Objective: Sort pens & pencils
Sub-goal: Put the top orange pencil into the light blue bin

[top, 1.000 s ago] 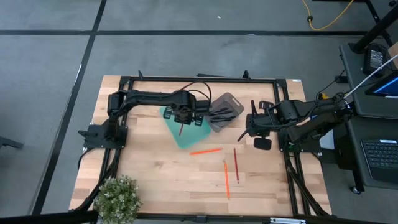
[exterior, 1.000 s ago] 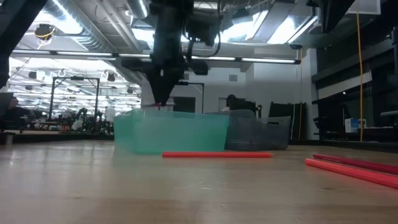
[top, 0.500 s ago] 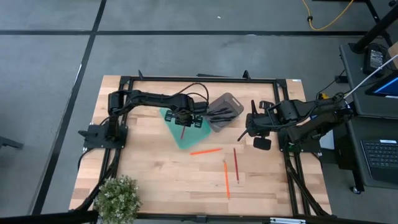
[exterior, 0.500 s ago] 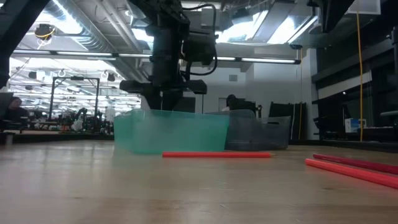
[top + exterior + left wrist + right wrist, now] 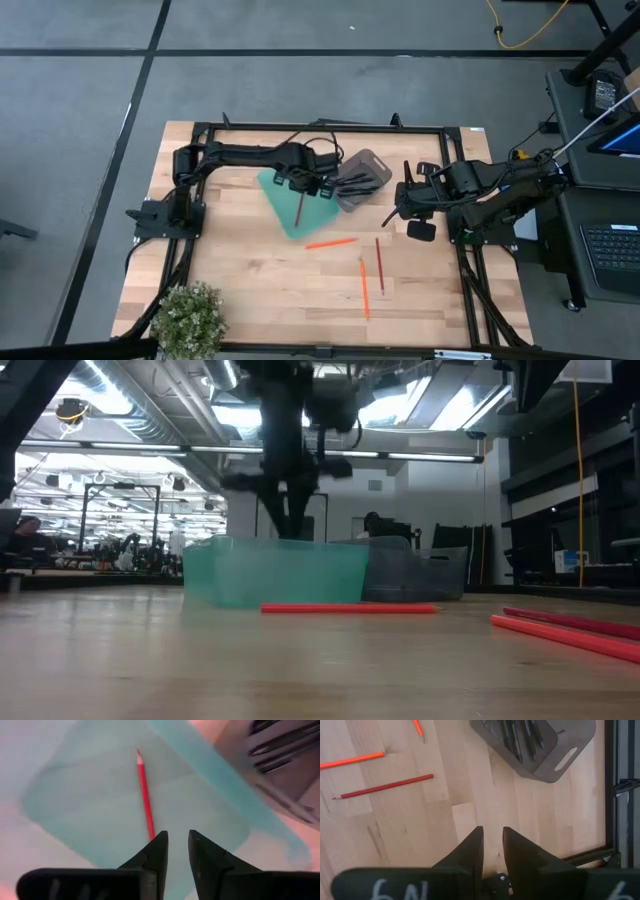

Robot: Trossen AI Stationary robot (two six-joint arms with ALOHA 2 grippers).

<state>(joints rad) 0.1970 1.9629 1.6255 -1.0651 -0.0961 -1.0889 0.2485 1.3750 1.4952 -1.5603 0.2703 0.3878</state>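
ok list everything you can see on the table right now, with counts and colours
teal plastic tray: one, translucent teal, table centre-left, beside the grey tray
grey plastic tray: one, dark grey, right of the teal tray
orange-red pencils: four; one in the teal tray, three loose on the wood
black pens: several, in the grey tray
green potted plant: one, near-left corner
wooden table: one, light wood
left gripper: over the teal tray, slightly open, empty
right gripper: waiting at the table's right, empty
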